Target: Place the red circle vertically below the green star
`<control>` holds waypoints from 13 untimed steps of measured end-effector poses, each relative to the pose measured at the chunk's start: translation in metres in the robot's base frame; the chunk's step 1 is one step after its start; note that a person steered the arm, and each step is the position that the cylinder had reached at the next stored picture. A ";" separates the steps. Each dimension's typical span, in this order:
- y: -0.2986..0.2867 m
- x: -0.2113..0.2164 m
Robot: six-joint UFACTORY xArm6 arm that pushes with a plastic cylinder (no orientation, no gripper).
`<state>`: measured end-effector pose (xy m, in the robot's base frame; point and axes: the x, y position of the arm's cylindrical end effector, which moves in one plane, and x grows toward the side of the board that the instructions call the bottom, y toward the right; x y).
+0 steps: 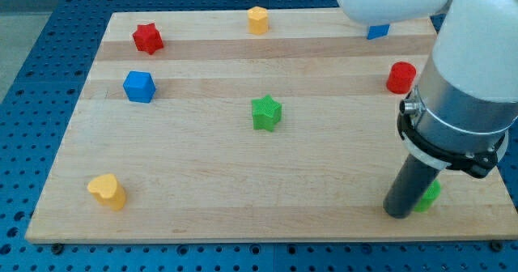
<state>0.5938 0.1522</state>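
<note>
My tip (398,214), a bare rod with no jaws to open or close, rested on the board (210,183) near the view's bottom right, touching a partly hidden green block (430,195). The red circle (401,78) lay well above it by the right edge, far right of the green star (265,112). A blue cube (139,87), red star (147,38), yellow heart (108,191) and yellow block (257,19) lay well apart.

Pale wooden board (243,183), seemingly matt.
</note>
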 end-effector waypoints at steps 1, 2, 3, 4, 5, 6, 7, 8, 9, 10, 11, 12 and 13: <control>-0.004 -0.002; -0.054 -0.033; -0.066 -0.034; -0.068 -0.034; -0.069 -0.034; -0.069 -0.034; -0.069 -0.035; -0.090 -0.071; -0.094 -0.072; -0.074 -0.136; -0.067 -0.162; -0.067 -0.162; -0.045 -0.195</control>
<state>0.3993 0.1073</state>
